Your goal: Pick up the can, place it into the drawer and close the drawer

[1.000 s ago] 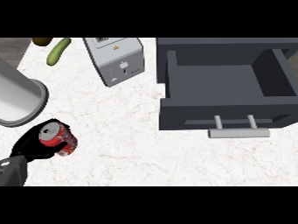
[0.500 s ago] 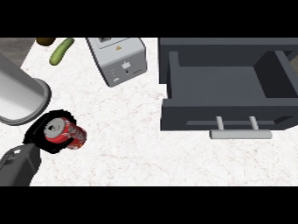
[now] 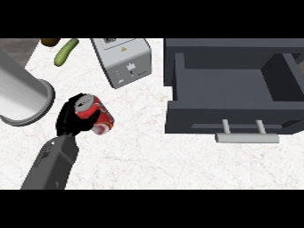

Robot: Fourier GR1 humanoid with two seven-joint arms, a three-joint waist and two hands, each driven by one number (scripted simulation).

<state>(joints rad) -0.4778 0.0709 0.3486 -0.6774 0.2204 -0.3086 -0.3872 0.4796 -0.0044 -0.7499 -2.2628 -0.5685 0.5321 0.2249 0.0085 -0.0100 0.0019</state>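
Note:
The red can, silver top facing up and left, is held tilted above the white counter at the left. My left hand is curled round it from the left, and its grey forearm runs down to the lower left. The dark grey drawer stands open at the right with nothing inside, and its pale handle points toward me. The can is well left of the drawer and apart from it. My right hand does not show.
A large grey cylinder lies at the left edge, close to my hand. A white and grey toaster-like box stands behind the can, to the left of the drawer. A green cucumber and a brown item lie at the back left.
My left hand has carried the can up and to the right, farther onto the counter and nearer the drawer. The drawer has not moved.

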